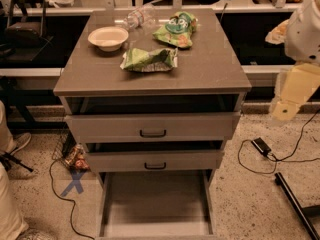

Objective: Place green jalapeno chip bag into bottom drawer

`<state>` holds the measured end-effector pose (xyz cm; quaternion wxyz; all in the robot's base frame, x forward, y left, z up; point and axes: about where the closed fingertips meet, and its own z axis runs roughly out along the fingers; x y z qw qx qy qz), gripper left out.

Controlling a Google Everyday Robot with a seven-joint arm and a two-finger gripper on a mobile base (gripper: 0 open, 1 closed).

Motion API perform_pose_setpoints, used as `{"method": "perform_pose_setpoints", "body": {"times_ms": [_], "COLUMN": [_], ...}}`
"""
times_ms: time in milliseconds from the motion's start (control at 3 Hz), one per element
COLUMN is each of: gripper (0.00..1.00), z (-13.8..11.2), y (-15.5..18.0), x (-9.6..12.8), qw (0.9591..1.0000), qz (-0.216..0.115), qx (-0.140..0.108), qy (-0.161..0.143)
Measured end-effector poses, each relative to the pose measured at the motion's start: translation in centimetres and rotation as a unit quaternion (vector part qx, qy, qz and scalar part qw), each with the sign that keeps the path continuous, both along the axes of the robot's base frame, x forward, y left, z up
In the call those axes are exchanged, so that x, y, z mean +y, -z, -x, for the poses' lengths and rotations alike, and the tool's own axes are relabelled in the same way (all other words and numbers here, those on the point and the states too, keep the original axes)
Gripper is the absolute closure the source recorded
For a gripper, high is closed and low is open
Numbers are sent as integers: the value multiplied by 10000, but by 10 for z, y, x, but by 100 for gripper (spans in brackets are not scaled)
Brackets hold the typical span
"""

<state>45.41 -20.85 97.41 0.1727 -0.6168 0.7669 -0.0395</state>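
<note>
The green chip bag [149,60] lies on the cabinet top [210,74], just beside the bowl [108,37]; the bottom drawer [155,204] stands pulled out. The gripper [287,101] hangs at the right, well apart from it; it is open. Best to come from above, grasp the bag across its middle, and avoid the other green bag [176,30]

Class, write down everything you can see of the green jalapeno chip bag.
The green jalapeno chip bag is a crumpled, elongated light-green foil packet with whitish patches. It lies flat on the grey cabinet top, nearer the camera than the bowl and apart from it, touching nothing else. The end effector hangs beyond the cabinet's right edge, well clear of it.
</note>
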Motion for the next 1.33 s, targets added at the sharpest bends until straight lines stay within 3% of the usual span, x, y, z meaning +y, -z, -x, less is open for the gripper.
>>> {"method": "perform_pose_setpoints", "body": {"times_ms": [333, 667, 1000, 1333], "gripper": [0, 0, 0, 0], "z": [-49, -115, -176, -229], "y": [4, 11, 17, 28], "x": [11, 31, 62, 130], "qw": [9984, 9941, 9899, 9849], "qz": [-361, -648, -972, -1503], "qx": [-365, -809, -996, -793], "qy": [-235, -322, -280, -344]}}
